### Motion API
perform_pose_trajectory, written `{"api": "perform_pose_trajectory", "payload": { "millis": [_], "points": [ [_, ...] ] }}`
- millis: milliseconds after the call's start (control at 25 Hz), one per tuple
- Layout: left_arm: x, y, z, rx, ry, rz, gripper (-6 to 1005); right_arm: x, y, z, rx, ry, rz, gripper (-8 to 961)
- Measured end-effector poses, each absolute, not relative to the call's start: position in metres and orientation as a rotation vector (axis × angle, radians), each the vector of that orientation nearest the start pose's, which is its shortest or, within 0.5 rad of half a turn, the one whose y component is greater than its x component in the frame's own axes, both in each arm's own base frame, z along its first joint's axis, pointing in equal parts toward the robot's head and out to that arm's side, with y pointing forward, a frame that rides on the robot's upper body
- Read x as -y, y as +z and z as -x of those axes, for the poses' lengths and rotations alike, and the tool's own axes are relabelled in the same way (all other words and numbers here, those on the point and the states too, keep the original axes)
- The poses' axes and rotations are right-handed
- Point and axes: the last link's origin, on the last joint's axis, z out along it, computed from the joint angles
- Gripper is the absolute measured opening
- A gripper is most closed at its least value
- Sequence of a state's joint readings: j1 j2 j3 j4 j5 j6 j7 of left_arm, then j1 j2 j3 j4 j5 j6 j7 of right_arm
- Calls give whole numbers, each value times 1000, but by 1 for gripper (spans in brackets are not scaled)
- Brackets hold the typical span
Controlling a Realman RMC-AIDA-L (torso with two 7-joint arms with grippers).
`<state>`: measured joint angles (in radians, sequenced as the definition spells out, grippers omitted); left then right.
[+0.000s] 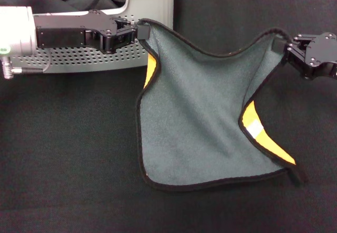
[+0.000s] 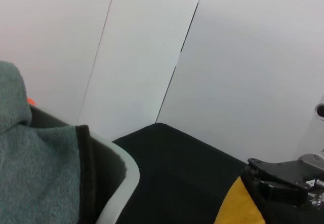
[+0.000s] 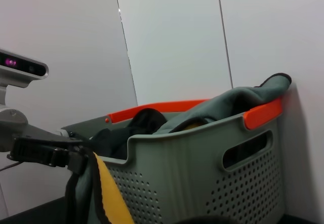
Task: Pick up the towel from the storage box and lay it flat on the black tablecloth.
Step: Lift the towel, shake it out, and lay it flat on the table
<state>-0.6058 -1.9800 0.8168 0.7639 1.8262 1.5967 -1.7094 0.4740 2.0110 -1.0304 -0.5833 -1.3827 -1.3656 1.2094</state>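
The towel (image 1: 205, 112) hangs stretched between both grippers, grey-green face up, black edging all round. Its lower half rests on the black tablecloth (image 1: 68, 154), with orange-yellow underside and a white tag (image 1: 254, 128) showing at folded edges. My left gripper (image 1: 141, 31) is shut on the upper left corner, right beside the storage box (image 1: 95, 59). My right gripper (image 1: 281, 47) is shut on the upper right corner. The right wrist view shows the left gripper (image 3: 76, 158) pinching the towel (image 3: 109, 196) in front of the box (image 3: 202, 168). In the left wrist view the right gripper (image 2: 255, 176) holds a yellow corner (image 2: 238, 206).
The storage box stands at the back left with dark cloths (image 3: 144, 125) and a grey-green cloth (image 3: 238, 102) draped over its orange rim (image 3: 167, 107). A white wall (image 2: 228, 57) runs behind the table. The tablecloth spreads wide around the towel.
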Motion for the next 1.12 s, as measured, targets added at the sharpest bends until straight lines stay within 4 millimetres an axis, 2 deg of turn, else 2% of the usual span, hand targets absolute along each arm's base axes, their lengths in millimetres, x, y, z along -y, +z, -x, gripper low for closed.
{"api": "perform_pose_trajectory", "payload": {
  "millis": [1120],
  "points": [
    [-365,48,218,740,-803,2735,25,-351,13,-257,-544,945,2442,57]
  ]
}}
